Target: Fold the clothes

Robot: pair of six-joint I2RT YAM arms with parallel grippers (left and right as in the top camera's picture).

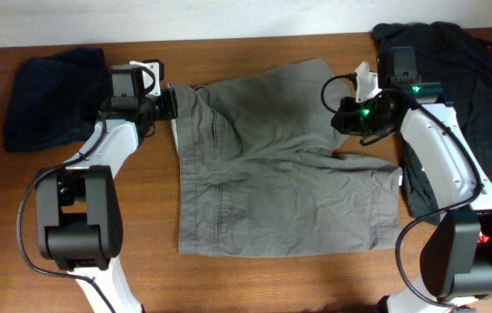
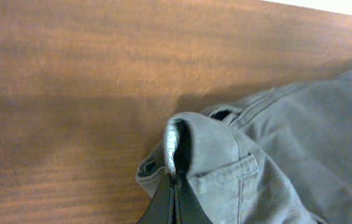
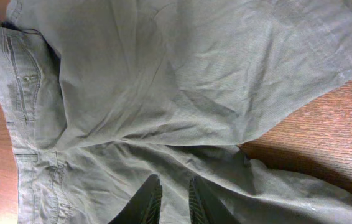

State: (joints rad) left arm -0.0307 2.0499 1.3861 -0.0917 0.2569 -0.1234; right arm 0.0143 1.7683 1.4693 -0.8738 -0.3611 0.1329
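From overhead, the shorts (image 1: 281, 174) lay spread on the table (image 1: 255, 278), the first fold apparently not yet begun. At the left wrist, the left pincer (image 2: 176, 182) was clenched on the waistband corner, which likely needs pulling straight next. At the right wrist, the right pincer (image 3: 175, 184) stood slightly parted over flat cloth, grasping nothing.
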